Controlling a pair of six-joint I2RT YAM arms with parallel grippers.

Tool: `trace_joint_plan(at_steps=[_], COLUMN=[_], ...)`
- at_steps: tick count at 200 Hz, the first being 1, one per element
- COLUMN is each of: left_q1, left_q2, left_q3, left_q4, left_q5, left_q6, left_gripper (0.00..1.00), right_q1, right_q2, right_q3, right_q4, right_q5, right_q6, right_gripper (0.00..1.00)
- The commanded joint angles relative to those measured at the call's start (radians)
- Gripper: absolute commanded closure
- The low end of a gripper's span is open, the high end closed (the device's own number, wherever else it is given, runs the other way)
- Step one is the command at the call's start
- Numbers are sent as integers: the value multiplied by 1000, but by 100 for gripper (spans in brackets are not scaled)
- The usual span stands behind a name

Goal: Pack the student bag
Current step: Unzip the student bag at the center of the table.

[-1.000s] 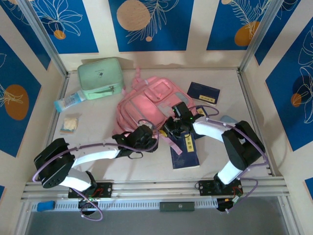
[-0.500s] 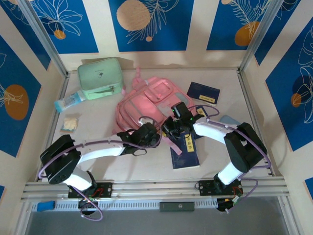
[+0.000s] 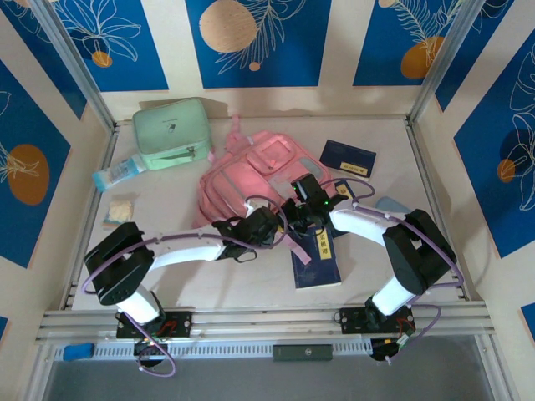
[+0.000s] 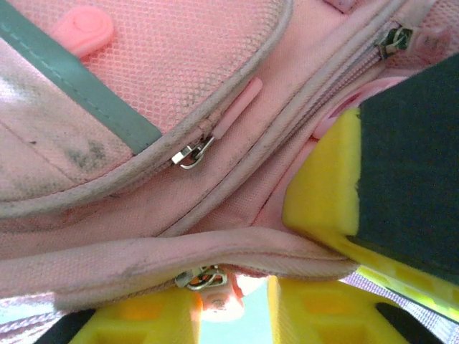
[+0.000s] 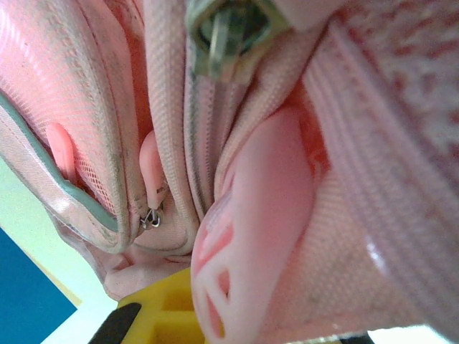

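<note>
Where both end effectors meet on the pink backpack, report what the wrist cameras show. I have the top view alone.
Observer: In the left wrist view, the left end effector has its yellow fingers apart. A zip slider with a pink pull sits between them, at the pink backpack seam.
Operator: Now the right one.
Observer: The right end effector is shut on the backpack's edge. A pink rubber tab hangs close in front of its camera.

White arm links (image 3: 188, 251), black joints (image 3: 117, 269), purple cables (image 3: 177, 239); gripper fingers (image 4: 315, 315) seemingly yellow
</note>
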Motion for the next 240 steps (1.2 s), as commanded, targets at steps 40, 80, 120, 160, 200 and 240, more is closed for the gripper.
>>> trace_joint_plan(at_steps=[40, 80, 120, 160, 200, 240], left_q1=[1, 5, 34, 52, 114, 143], left_q2=[4, -68, -163, -302, -450, -416], left_q3=[41, -13, -92, -190, -299, -329], left_q4=[-10, -33, -96, -230, -262, -65], left_q5=[-96, -85, -23, 5, 92, 286], left_q6=[-5, -16, -23, -2, 103, 185], left_gripper=[86, 99, 100, 100, 100, 100], right_q1=[32, 16, -13, -66, -140, -167], right_q2=[-46, -61, -80, -106, -63, 21], right_q3=[57, 73, 113, 153, 229, 303], right_q4=[-13, -49, -114, -206, -297, -361], right_q5=[-66, -64, -85, -123, -196, -176], right_q6=[0, -40, -113, -214, -390, -519], right_gripper=[95, 95, 95, 95, 91, 84])
